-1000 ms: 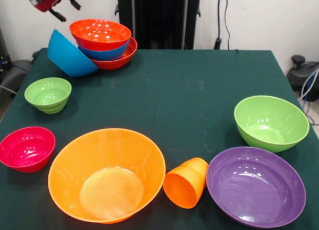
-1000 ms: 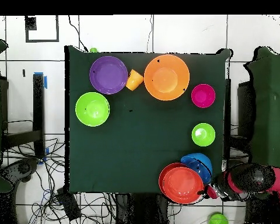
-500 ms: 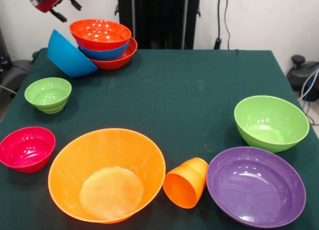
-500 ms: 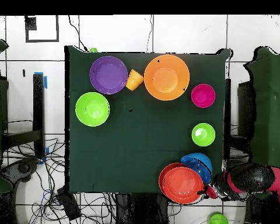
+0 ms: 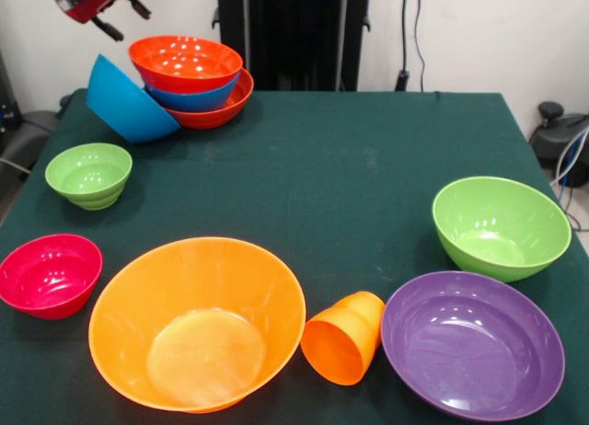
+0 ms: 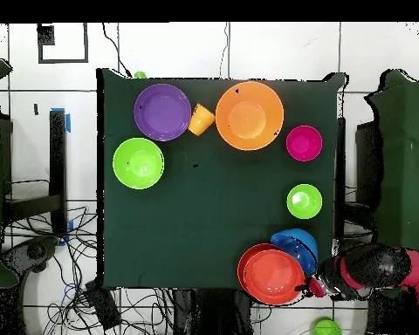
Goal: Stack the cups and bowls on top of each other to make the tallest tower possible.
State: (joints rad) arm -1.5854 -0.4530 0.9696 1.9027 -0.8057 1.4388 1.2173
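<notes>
The tower (image 5: 190, 81) stands at the table's far left: a red-orange bowl at the base, a blue bowl in it and a red-orange bowl on top; it also shows in the overhead view (image 6: 271, 274). A second blue bowl (image 5: 127, 101) leans tilted against the tower's left side. My gripper (image 5: 124, 18) hangs above and left of the tower, open and empty, clear of the bowls; it also shows in the overhead view (image 6: 318, 286). The orange cup (image 5: 344, 337) lies on its side between the large orange bowl (image 5: 197, 322) and the purple bowl (image 5: 472, 343).
A small green bowl (image 5: 89, 175) and a magenta bowl (image 5: 49, 274) sit along the left edge. A larger green bowl (image 5: 501, 226) sits at the right. The green table (image 5: 313, 177) has bare cloth in the middle.
</notes>
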